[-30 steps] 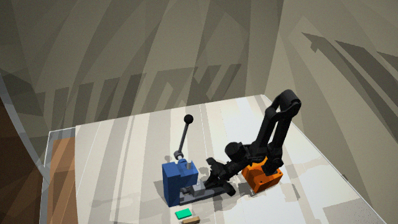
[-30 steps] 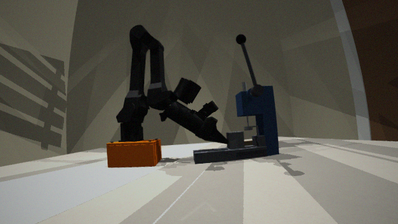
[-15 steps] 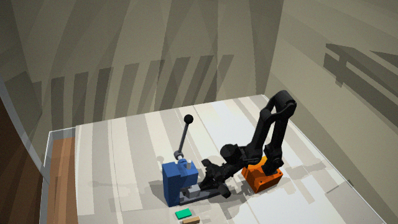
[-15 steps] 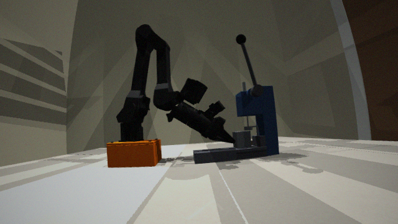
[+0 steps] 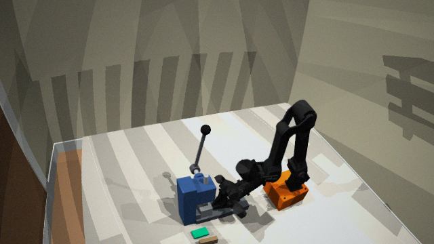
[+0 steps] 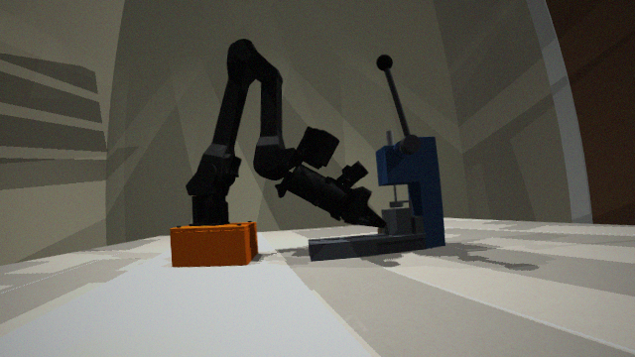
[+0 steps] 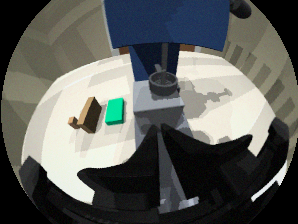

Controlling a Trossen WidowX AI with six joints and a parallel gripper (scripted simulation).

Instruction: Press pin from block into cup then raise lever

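The grey block [image 5: 205, 210] [image 6: 397, 221] [image 7: 159, 116] stands upright on the dark press bed [image 6: 347, 249] of the blue press [image 5: 187, 201] [image 6: 434, 198] [image 7: 167, 22]. The punch [image 6: 395, 192] [image 7: 163, 84] hangs over the block's top, its round foot just above it. The foot hides the pin; exact alignment cannot be told. The lever [image 5: 201, 149] [image 6: 397, 101] stands raised with a black knob. My gripper [image 5: 213, 206] [image 6: 383, 226] [image 7: 157, 127] is shut and empty, its tips low at the block's near face, touching or nearly so. The cup cannot be made out.
A green slab [image 5: 200, 232] [image 7: 115, 111] and a brown block [image 5: 208, 240] [image 7: 90, 116] lie beside the press, with a small brown piece [image 7: 73, 122] near them. The arm stands on an orange base [image 5: 279, 198] [image 6: 210, 246]. The press head overhangs the block.
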